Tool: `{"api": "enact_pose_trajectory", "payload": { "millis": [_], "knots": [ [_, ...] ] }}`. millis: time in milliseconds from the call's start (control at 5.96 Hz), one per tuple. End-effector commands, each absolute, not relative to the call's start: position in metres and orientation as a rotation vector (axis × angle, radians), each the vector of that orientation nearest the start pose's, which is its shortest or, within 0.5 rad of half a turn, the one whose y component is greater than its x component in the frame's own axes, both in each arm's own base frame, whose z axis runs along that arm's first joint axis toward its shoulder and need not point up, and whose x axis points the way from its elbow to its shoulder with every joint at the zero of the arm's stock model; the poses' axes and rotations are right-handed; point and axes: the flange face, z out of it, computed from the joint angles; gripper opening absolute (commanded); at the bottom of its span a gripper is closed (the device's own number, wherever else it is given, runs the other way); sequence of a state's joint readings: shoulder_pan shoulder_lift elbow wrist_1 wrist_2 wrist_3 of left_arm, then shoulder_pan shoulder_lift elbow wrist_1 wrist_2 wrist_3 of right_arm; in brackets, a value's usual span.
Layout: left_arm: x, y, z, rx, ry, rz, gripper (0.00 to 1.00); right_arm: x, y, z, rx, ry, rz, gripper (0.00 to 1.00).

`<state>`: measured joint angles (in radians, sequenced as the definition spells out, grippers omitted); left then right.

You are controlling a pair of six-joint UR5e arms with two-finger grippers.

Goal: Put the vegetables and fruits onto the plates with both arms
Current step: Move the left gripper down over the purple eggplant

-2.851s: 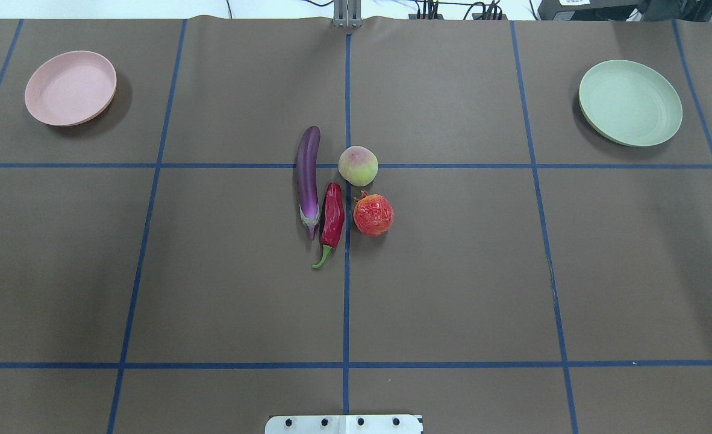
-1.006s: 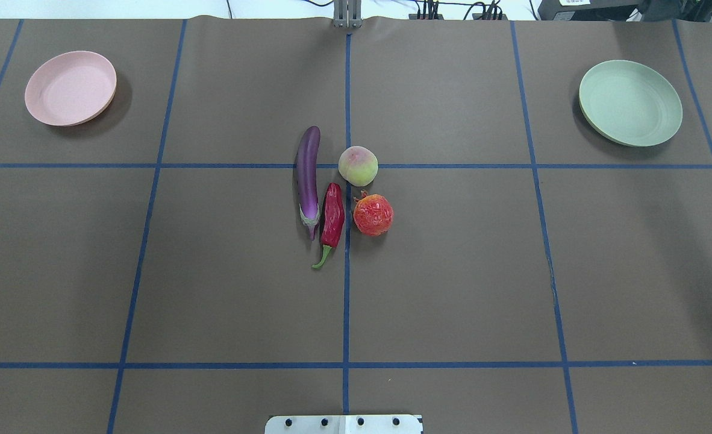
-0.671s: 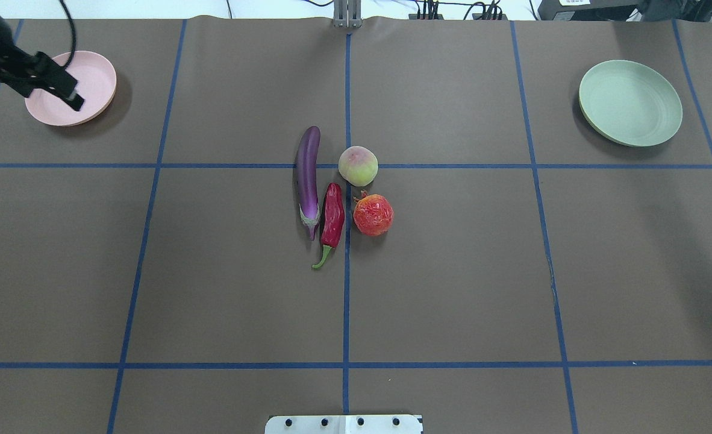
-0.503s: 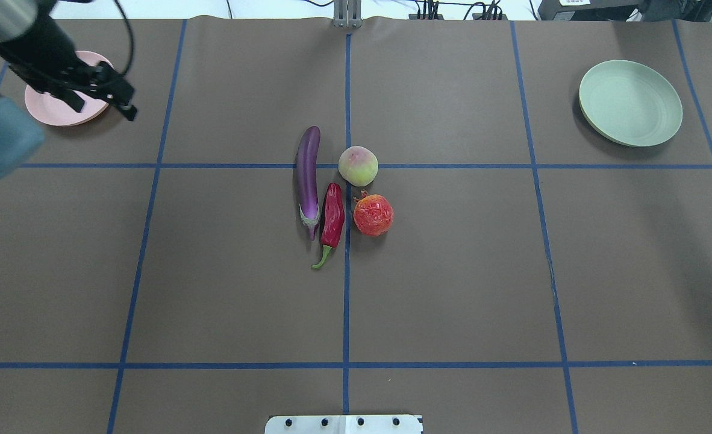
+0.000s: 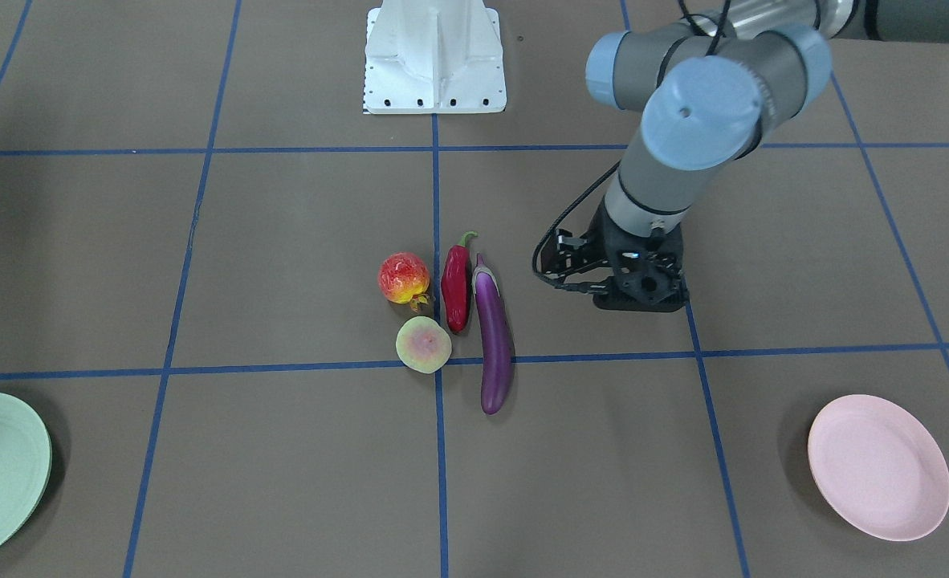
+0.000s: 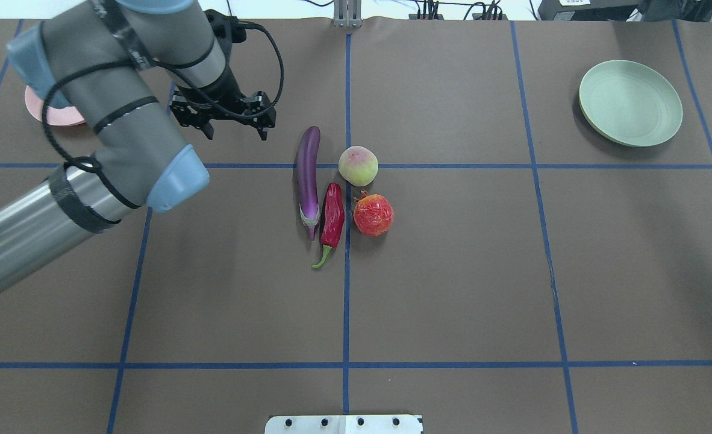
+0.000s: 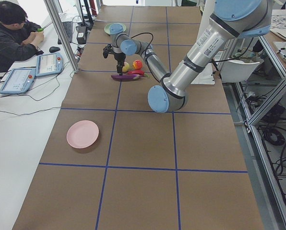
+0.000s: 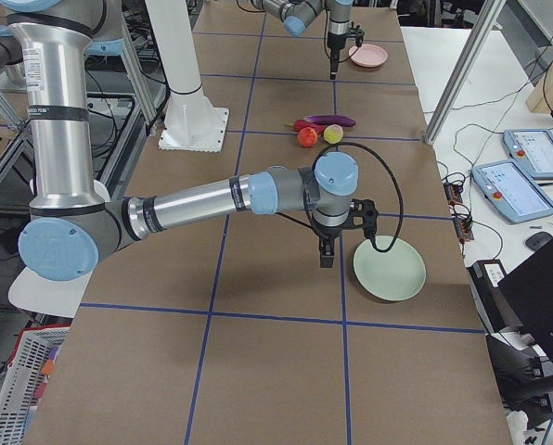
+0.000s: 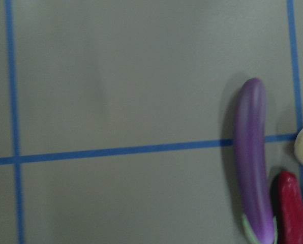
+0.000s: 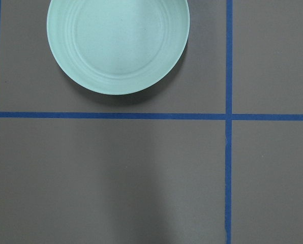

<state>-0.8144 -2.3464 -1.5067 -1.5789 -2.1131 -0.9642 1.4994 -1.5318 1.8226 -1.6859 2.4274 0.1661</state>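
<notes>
Left gripper (image 6: pixel 236 132), jaws spread, empty, hangs near eggplant's (image 6: pixel 308 175) far end. Right gripper (image 8: pixel 326 254) near green plate (image 8: pixel 389 270), seemingly above table (image 8: pixel 258 371); jaws open, empty.

Purple eggplant (image 6: pixel 308 175), red chili (image 6: pixel 332 216), peach (image 6: pixel 358 166), bumpy red fruit (image 6: pixel 373 214) clustered mid-table; pink plate (image 5: pixel 878 467), mint plate (image 6: pixel 630 102) at far corners.

Both arms are the same build. The left arm (image 6: pixel 139 144) and right arm (image 8: pixel 193 199) have grey joint housings, shiny silver tubes and round light-blue caps. A black cable loops off each wrist, and black straps wrap the links. The left end effector (image 6: pixel 235 128) and right end effector (image 8: pixel 326 255) are all black. The white base (image 5: pixel 434 56) has a row of small dark screws.
</notes>
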Motion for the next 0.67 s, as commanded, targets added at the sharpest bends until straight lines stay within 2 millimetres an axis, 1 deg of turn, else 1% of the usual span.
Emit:
{"api": "enact_pose_trajectory", "payload": {
  "millis": [0, 168, 335, 503],
  "knots": [
    [0.514, -0.601, 0.231, 0.094, 0.921, -0.064, 1.0, 0.017, -0.517, 0.496, 0.087, -0.912, 0.006, 1.0],
    [0.532, -0.605, 0.231, 0.077, 0.905, -0.063, 1.0, 0.014, -0.526, 0.477, 0.085, -0.94, 0.039, 1.0],
    [0.545, -0.605, 0.234, 0.096, 0.88, -0.07, 1.0, 0.004, -0.537, 0.45, 0.09, -0.956, 0.061, 1.0],
    [0.556, -0.604, 0.235, 0.109, 0.863, -0.07, 0.99, -0.012, -0.535, 0.431, 0.096, -0.965, 0.045, 1.0]
  ]
}}
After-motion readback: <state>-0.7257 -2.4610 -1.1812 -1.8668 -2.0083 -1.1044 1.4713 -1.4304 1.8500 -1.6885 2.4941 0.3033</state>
